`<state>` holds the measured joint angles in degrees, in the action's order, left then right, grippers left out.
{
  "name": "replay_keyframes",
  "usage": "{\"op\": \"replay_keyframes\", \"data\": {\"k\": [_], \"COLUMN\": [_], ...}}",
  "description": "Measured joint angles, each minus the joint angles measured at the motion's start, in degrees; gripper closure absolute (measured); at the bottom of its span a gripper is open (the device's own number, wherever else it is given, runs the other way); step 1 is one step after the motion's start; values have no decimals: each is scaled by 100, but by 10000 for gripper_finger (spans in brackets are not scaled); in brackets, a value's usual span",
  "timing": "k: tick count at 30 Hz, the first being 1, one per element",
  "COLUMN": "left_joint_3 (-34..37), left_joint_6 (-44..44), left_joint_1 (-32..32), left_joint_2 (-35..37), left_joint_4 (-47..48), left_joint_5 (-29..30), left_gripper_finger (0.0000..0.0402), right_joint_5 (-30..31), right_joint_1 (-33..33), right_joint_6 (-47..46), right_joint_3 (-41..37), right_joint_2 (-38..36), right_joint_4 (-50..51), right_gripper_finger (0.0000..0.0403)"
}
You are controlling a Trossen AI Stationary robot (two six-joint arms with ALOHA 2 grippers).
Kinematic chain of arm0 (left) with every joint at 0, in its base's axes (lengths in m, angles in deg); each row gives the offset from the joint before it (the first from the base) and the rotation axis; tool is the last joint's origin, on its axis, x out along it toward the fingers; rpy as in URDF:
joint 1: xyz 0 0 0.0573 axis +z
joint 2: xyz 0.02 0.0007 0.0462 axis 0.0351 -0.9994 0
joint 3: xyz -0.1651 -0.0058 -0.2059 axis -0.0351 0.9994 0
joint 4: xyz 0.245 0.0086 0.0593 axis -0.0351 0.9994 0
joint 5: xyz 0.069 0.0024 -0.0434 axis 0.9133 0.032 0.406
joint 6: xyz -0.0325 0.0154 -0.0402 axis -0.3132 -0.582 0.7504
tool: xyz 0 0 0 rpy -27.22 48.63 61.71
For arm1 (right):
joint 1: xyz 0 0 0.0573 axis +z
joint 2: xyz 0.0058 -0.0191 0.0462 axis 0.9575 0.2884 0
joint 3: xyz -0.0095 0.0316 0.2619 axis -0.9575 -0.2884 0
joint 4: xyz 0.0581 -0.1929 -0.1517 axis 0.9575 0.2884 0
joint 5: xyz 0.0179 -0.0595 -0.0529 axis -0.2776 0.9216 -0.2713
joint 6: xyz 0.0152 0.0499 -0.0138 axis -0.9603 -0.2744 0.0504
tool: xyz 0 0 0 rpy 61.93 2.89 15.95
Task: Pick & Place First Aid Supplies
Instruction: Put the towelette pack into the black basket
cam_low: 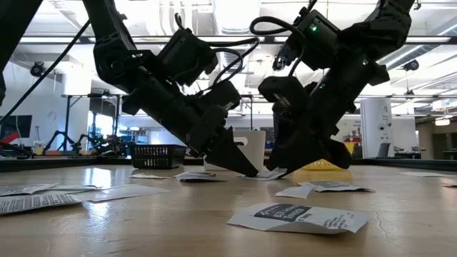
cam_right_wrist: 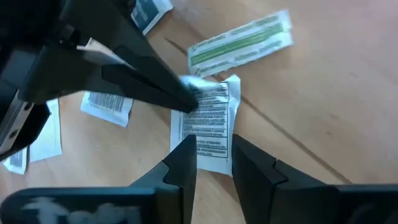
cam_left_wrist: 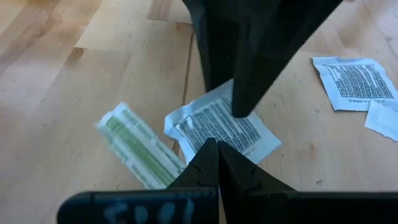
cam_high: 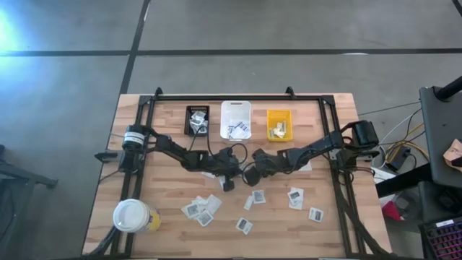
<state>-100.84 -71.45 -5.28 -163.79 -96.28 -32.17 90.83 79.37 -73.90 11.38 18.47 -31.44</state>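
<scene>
Grippers meet mid-table: left gripper (cam_left_wrist: 217,155) closed, pinning printed white packet (cam_right_wrist: 211,121) (crumpled); right gripper (cam_right_wrist: 214,158) apart, straddling it.

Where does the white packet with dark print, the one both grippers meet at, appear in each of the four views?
High view: not discernible, hidden under the two grippers at table centre.
Low view: packet lies flat on the table below both grippers.
Left wrist view: packet at centre.
Right wrist view: packet at centre.
Shared landmark: the green-striped strip beside it, seen in both wrist views.
</scene>
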Motion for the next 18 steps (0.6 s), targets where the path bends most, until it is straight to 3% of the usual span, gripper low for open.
{"op": "replay_keyframes", "data": {"k": [13,18], "left_joint_3": [-2,-7], "left_joint_6": [-20,227], "left_joint_1": [0,0], "left_joint_2": [0,7], "left_joint_4": [-2,0], "left_joint_5": [10,12], "left_gripper_finger": [401,401], "right_joint_5": [-17,-89], "right_joint_1": [-4,-4], "right_joint_6": [211,266], "right_joint_3": [-11,-11], "right_joint_2": [9,7], "right_joint_4": [7,1], "right_gripper_finger": [386,394]}}
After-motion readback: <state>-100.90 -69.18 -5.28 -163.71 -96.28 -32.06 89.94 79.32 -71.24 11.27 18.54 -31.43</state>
